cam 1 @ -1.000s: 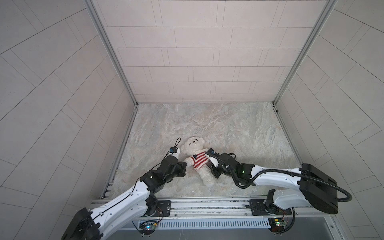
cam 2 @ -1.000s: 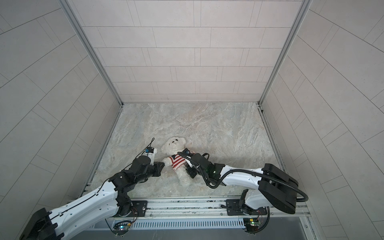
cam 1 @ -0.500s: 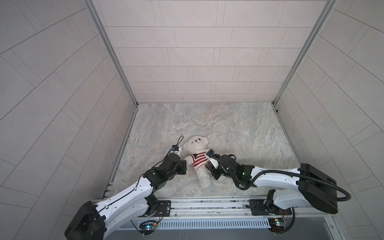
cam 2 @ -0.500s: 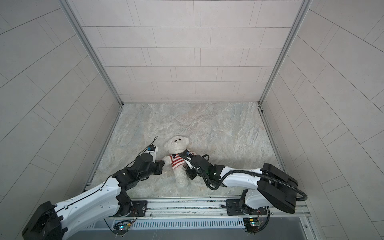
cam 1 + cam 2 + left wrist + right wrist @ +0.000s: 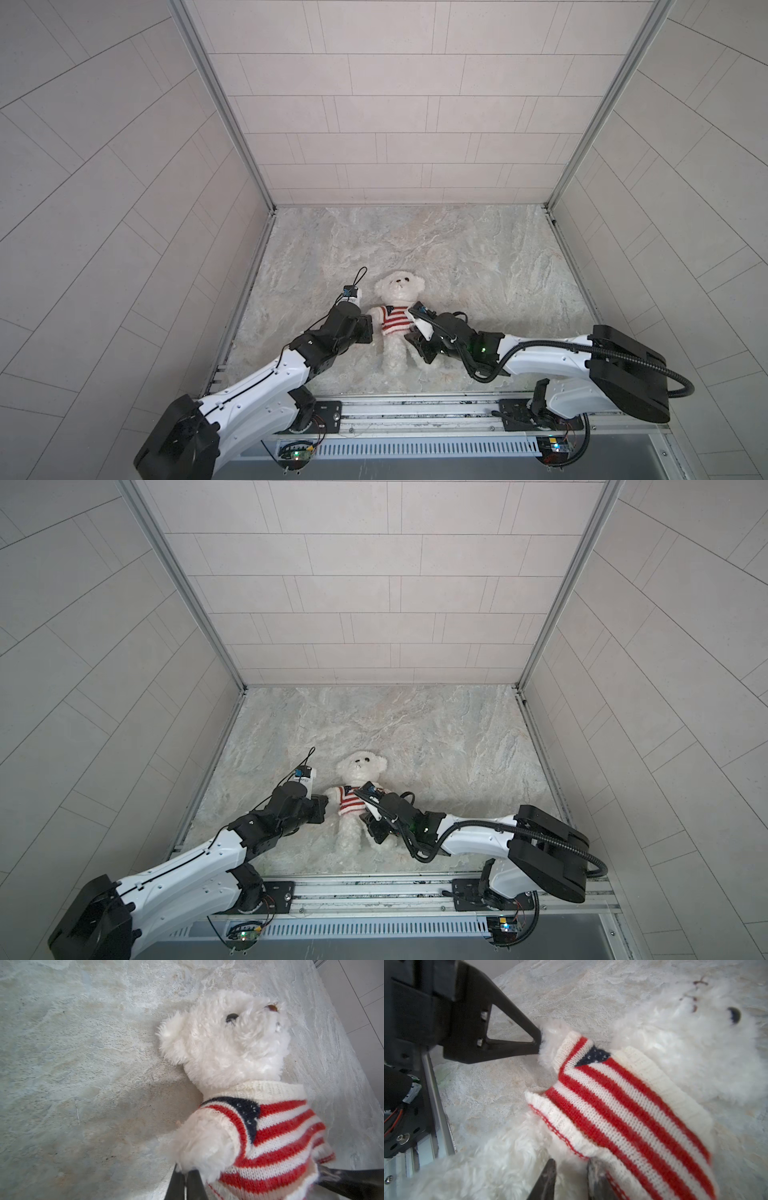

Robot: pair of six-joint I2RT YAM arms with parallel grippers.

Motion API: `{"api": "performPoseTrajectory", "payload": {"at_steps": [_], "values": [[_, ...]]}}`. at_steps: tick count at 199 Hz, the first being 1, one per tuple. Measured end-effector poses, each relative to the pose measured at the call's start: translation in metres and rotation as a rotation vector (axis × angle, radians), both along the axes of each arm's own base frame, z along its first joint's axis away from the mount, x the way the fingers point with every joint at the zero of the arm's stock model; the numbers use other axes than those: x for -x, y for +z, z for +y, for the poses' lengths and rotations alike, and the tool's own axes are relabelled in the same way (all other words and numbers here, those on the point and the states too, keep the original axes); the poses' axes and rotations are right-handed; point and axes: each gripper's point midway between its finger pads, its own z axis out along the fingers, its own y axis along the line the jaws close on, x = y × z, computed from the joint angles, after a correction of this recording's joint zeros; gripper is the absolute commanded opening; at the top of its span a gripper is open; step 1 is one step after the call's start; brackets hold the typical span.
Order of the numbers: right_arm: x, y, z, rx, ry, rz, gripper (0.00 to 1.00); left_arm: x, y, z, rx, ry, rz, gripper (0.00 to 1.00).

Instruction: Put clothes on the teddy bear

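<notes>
While the fluffy white plush teddy bear (image 5: 400,286) lies face-up at near centre-left, your left gripper (image 5: 185,1176) pinches its paw, right gripper (image 5: 571,1176) is open at the red-and-white striped knit sweater (image 5: 623,1115) hem — looks like the finishing step; next, pull the hem down.

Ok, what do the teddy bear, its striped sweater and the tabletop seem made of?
Teddy bear: soft plush, probably synthetic; long curly white pile. Sweater: matte knitted yarn; stitch rows, ribbed cream hems. Tabletop: stone or stone-print laminate, can't tell; mottled grey-beige veining.

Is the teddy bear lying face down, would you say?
No, the teddy bear lies on its back, its eyes and nose facing up.
</notes>
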Motion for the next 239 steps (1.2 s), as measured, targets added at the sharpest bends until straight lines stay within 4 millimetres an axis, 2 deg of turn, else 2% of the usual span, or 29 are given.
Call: {"api": "performPoseTrajectory", "payload": {"at_steps": [46,79,125,146,177,208,239], "values": [[0.0,0.008,0.0,-0.034,-0.003,-0.018,0.3,-0.003,0.007,-0.002,-0.001,-0.006,-0.017,0.1],[-0.001,0.017,-0.002,-0.048,-0.009,-0.035,0.31,-0.003,0.009,-0.002,-0.013,-0.015,-0.02,0.06],[-0.009,0.038,-0.016,-0.047,-0.042,-0.097,0.33,-0.004,0.013,-0.003,-0.018,-0.027,-0.029,0.07],[-0.018,0.033,-0.023,-0.016,-0.066,-0.102,0.32,-0.004,0.012,-0.003,-0.02,-0.028,-0.027,0.07],[-0.027,0.013,-0.023,0.041,-0.074,-0.079,0.31,-0.005,0.009,-0.003,-0.028,-0.027,-0.016,0.08],[-0.027,-0.005,-0.013,0.074,-0.04,-0.045,0.29,-0.008,0.011,-0.004,-0.032,-0.022,-0.02,0.18],[-0.027,-0.01,-0.005,0.054,-0.018,-0.036,0.28,-0.012,0.011,-0.004,-0.048,-0.009,-0.02,0.24]]}}
